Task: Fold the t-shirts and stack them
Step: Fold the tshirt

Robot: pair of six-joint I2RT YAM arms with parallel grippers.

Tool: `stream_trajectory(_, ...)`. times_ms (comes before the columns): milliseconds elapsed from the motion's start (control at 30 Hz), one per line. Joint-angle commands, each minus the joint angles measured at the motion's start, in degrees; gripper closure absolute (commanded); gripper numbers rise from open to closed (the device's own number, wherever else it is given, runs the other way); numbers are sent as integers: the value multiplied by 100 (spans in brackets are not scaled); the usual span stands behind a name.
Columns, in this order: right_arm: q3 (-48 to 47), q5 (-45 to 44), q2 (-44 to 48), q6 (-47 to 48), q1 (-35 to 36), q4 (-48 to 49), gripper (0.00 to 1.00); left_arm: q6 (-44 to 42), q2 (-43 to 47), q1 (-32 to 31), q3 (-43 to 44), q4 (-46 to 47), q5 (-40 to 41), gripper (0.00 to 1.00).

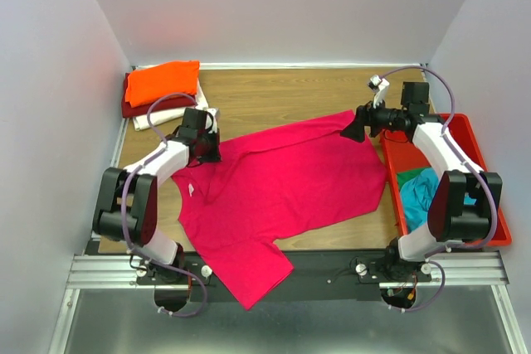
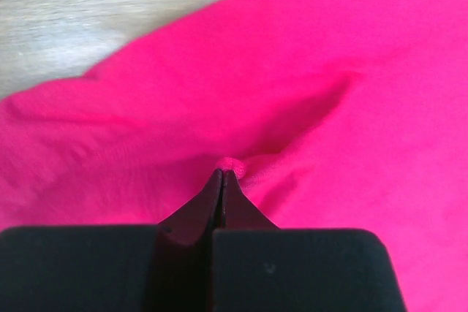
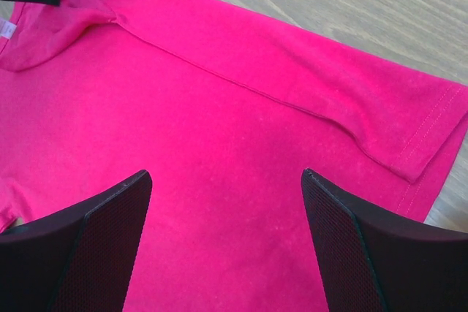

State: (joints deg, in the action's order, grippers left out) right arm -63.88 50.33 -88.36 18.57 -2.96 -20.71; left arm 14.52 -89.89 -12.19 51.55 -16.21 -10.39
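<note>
The wooden surface carries the pink-red t-shirt spread across its middle, one end hanging over the near edge. A folded stack topped by an orange t-shirt sits in the far left corner, and a teal t-shirt lies in the red tray. Only the left wrist view shows the left fingers clenched on a small pinch of pink cloth, while the right wrist view shows the right fingers spread wide over the shirt near its bottom hem.
</note>
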Motion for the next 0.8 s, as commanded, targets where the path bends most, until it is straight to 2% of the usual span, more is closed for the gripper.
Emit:
stream_trajectory(0, 24, 144, -24, 94, -38, -135, 11, 200, 594, -152, -258, -23, -637, 100)
stream_trajectory(233, 7, 135, 3, 112, -117, -153, 11, 560, 1140, -696, -1067, 249, -1640, 99)
stream_trajectory(267, 16, 135, -15, 121, -117, -153, 11, 560, 1149, -750, -1112, 284, -1772, 93)
stream_trajectory(367, 16, 127, -24, 121, -135, -161, 11, 499, 1114, -864, -1200, 320, -2159, 68)
stream_trajectory(433, 16, 109, -32, 129, -143, -161, 11, 499, 1227, -873, -1156, 337, -2195, 60)
stream_trajectory(467, 16, 92, -41, 147, -143, -161, 11, 499, 1298, -882, -1112, 337, -2195, 60)
stream_trajectory(533, 24, 39, -85, 156, -152, -170, 11, 577, 1508, -873, -963, 320, -2090, 58)
stream_trajectory(600, 24, 13, -129, 165, -152, -170, 11, 683, 1921, -864, -700, 329, -1854, 52)
stream_trajectory(700, 7, -5, -217, 156, -152, -170, 11, 797, 2404, -629, -401, 241, -531, 39)
stream_trajectory(733, 7, -23, -234, 147, -152, -179, 11, 798, 2458, -627, -400, 276, -316, 39)
stream_trajectory(767, -11, -84, -278, 121, -152, -188, 11, 867, 2511, -340, -522, 346, -245, 37)
